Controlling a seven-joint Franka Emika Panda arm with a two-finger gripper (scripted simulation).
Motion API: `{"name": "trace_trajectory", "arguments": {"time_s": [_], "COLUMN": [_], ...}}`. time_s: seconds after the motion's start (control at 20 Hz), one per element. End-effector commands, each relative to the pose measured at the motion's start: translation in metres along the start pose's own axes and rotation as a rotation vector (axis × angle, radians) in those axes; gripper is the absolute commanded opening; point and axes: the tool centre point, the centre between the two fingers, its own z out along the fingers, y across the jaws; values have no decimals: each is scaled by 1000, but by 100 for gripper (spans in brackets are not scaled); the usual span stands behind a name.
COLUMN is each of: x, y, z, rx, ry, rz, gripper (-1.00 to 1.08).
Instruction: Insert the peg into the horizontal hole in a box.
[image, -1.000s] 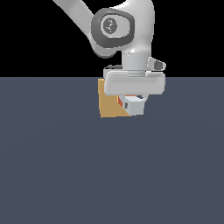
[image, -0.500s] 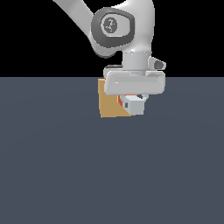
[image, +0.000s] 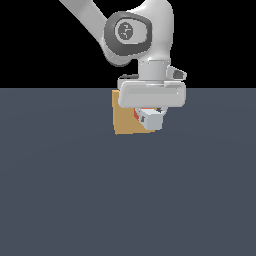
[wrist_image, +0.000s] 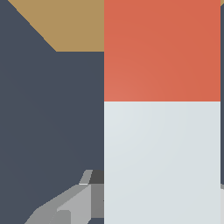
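Note:
My gripper (image: 151, 116) is shut on the peg (image: 150, 119), whose pale grey-white end faces the exterior camera and whose red-orange end (image: 136, 115) points at the tan box (image: 126, 120) behind it. In the wrist view the peg (wrist_image: 162, 162) fills much of the frame, white near the finger (wrist_image: 72, 208) and red-orange (wrist_image: 162, 50) toward the box (wrist_image: 70, 24). The hole is hidden by the gripper and the peg, so I cannot tell whether the tip is in it.
The box stands on a flat dark grey-blue floor (image: 125, 200). The arm's large wrist and hand (image: 150, 92) hang over the box's upper right part.
The gripper with the peg has shifted slightly toward the box; less of the red-orange end shows in the exterior view. The box has not moved.

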Motion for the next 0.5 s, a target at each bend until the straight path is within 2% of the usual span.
{"name": "trace_trajectory", "arguments": {"time_s": [0.0,0.25,0.45], "x": [19,61,81], "y": [1,0,1], "z": [-3,-4,-4], "rx": [-5,-7,-7], "ry": [2,2,2], "rz": [-5,-5,-5], "gripper": [-100,-100,-100]}}
